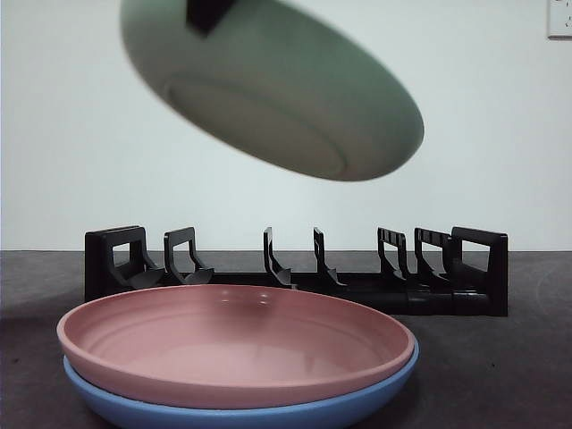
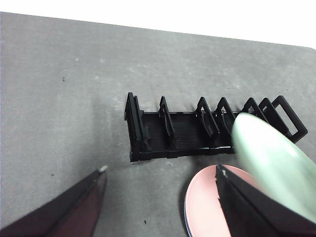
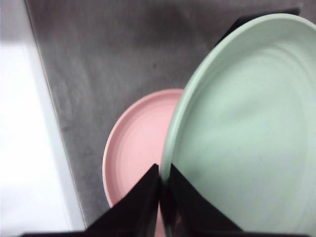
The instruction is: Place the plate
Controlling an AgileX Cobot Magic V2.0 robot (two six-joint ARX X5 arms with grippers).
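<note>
A pale green plate (image 1: 277, 85) hangs tilted in the air above the table, high over the rack and the stacked plates. My right gripper (image 3: 162, 190) is shut on its rim; the green plate (image 3: 252, 128) fills much of the right wrist view. A black tip of that gripper (image 1: 210, 13) shows at the plate's upper edge in the front view. The black plate rack (image 1: 295, 273) stands empty behind the stack, also seen as the rack (image 2: 197, 128) in the left wrist view. My left gripper (image 2: 160, 175) hovers open above the table, holding nothing, with the green plate (image 2: 276, 163) beside it.
A pink plate (image 1: 237, 344) lies on a blue plate (image 1: 241, 411) at the table's front, before the rack. The pink plate (image 3: 140, 143) also shows under the green one. The grey table (image 2: 64, 98) ends at a white wall behind.
</note>
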